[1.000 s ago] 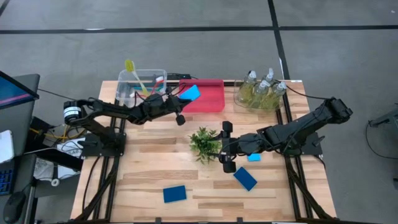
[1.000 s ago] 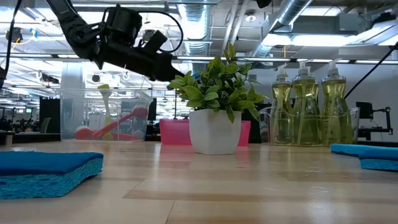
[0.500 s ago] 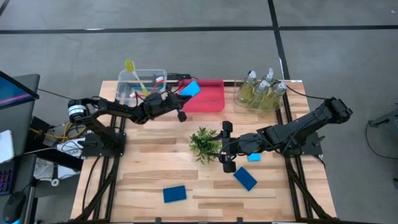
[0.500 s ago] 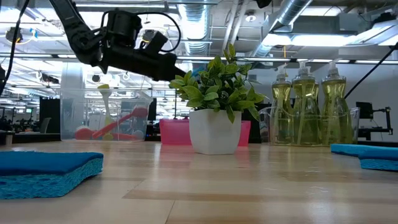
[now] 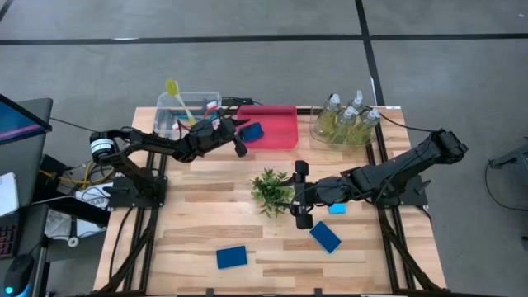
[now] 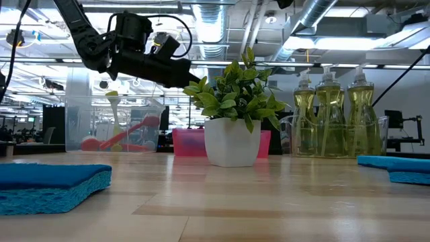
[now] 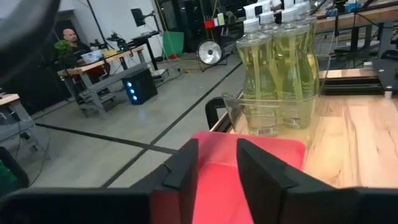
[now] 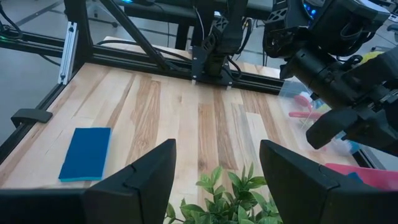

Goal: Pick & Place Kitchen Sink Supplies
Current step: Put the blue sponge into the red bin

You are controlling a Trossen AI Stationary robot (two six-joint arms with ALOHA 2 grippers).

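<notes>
My left gripper hovers open over the left end of the pink bin; its fingers have nothing between them. A blue sponge lies in that bin just past the fingertips. My right gripper is open wide, level, beside the potted plant, whose leaves show between its fingers. Other blue sponges lie flat on the table: one near the front, two by the right arm. Pump bottles stand in a clear bin; brushes lean in another.
The plant stands mid-table between the arms. The clear brush bin, the pink bin and the bottle bin line the far edge. Bare wood lies on the table's left and near its front edge. A person sits in the room behind.
My left gripper has moved slightly toward the table's left and down at the pink bin's left end and has let go of the blue sponge, which has dropped from its fingertips into the pink bin. The right arm has kept still.
</notes>
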